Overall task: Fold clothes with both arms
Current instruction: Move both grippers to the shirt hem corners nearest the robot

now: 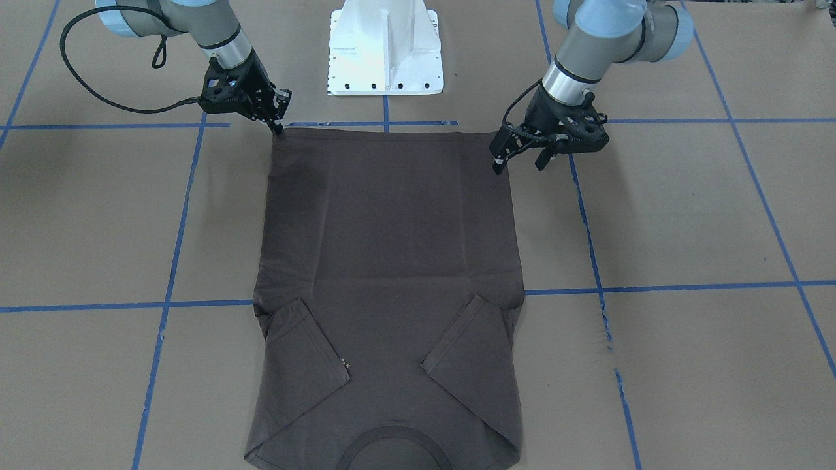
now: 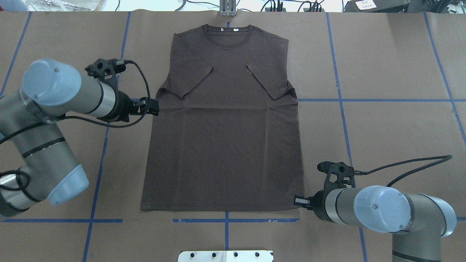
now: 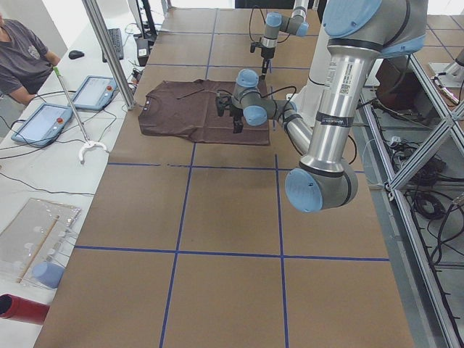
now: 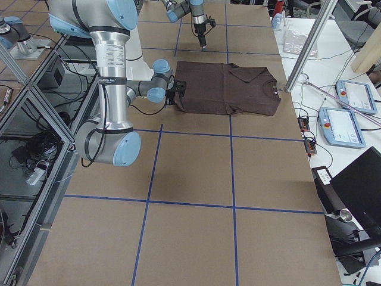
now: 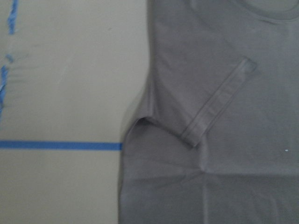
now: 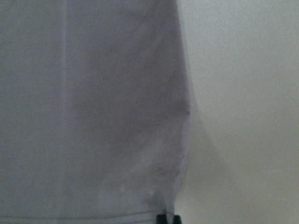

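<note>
The dark grey-brown T-shirt point(image 1: 392, 261) lies flat on the brown table, collar away from the robot and both sleeves folded in over the chest point(image 2: 222, 145). My left gripper point(image 1: 520, 160) is open and empty, hovering over the shirt's left edge near the hem. The left wrist view shows that sleeve and side seam point(image 5: 219, 107) from above. My right gripper point(image 1: 279, 126) is shut, with its tips at the shirt's near right hem corner point(image 2: 299, 200). The right wrist view shows the hem corner point(image 6: 93, 116) with the tips at the frame's bottom edge.
The white pedestal base point(image 1: 385, 52) stands at the robot's side of the table. Blue tape lines point(image 2: 382, 100) grid the brown surface. An operator point(image 3: 22, 58), tablets point(image 3: 90, 93) and a metal post point(image 3: 109, 51) are beyond the table's far edge.
</note>
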Motion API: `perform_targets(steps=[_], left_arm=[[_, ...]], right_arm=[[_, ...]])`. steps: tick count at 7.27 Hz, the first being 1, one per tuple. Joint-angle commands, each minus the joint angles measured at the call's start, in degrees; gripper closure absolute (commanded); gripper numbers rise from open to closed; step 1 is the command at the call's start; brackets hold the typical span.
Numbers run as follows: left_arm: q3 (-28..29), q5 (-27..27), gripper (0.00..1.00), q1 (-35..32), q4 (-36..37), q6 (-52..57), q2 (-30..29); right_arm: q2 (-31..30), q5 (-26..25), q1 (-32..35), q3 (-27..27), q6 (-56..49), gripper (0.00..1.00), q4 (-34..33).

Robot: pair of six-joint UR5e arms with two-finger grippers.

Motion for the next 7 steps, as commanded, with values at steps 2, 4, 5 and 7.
perform_targets(steps=[2, 4, 5, 7], left_arm=[[-0.83, 12.27, 0.05, 14.73, 4.06, -13.52, 1.74], [0.14, 13.0, 0.06, 16.95, 5.84, -13.64, 1.92], [1.28, 13.0, 0.08, 17.22, 5.84, -13.64, 1.83], [1.64, 13.0, 0.14, 17.22, 5.84, -13.03, 1.92]], right_arm=[[0.38, 3.4, 2.47, 0.46, -8.74, 1.0, -0.03], [0.56, 3.41, 2.39, 0.38, -8.75, 1.0, -0.03], [0.65, 3.41, 2.38, 0.46, -8.75, 1.0, -0.03], [0.74, 3.32, 2.3, 0.46, -8.75, 1.0, -0.03]])
